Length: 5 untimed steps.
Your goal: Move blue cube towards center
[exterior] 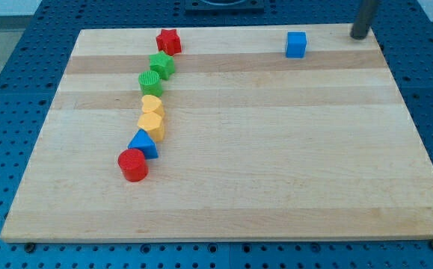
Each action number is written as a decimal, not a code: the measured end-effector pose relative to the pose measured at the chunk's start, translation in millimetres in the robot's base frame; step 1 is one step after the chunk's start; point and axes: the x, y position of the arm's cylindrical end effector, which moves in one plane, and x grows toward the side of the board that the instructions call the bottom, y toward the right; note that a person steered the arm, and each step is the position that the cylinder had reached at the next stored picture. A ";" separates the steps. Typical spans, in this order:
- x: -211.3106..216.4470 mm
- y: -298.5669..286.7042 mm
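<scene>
The blue cube (296,45) sits near the top edge of the wooden board (276,164), right of the middle. My tip (360,35) is at the board's top right corner, to the right of the blue cube and a little above it, apart from it. The rod runs up out of the view's top.
A curved line of blocks runs down the board's left part: a red star (168,41), a green star (161,65), a green cylinder (150,82), a yellow heart, a yellow hexagon, a blue triangle (143,143) and a red cylinder (133,164).
</scene>
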 end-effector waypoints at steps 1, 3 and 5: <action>26.1 -68.4; 63.2 -29.7; 8.7 -92.3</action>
